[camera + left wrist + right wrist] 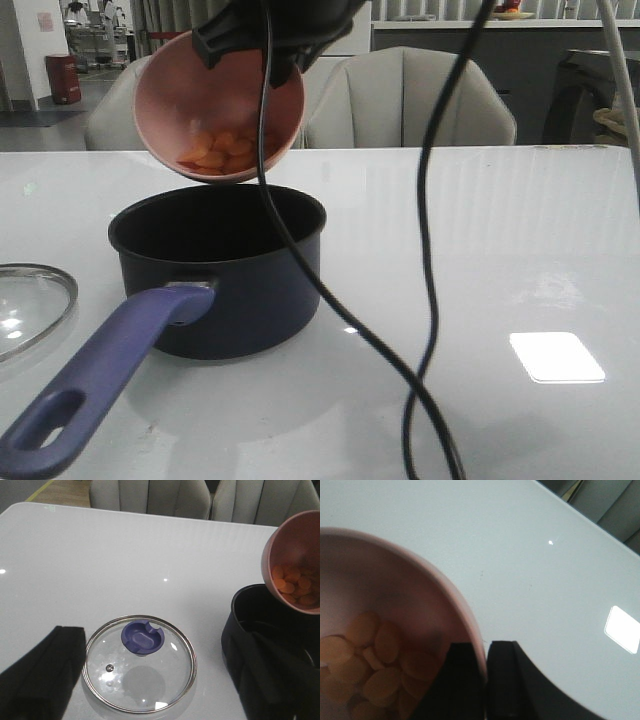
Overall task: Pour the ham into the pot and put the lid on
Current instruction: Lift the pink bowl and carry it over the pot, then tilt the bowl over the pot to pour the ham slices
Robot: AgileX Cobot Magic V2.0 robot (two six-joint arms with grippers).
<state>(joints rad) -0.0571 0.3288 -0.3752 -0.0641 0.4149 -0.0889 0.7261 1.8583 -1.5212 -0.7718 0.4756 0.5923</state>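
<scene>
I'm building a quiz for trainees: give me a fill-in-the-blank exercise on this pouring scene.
1. The right gripper pinches the rim of the pink round bowl, tilted above the dark navy saucepan, whose black inside looks ____.
2. The thin round orange ham slices are all inside the ____.
3. The round clear glass lid lies flat on the white table with its blue knob facing ____.
4. The open left gripper hangs above the ____.

Missing words: empty; bowl; up; lid

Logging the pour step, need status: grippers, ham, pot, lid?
Right gripper shut on pink bowl, tilted over pot. Ham in bowl, none poured. Left gripper open above lid on table. Pot mouth unobstructed.
</scene>
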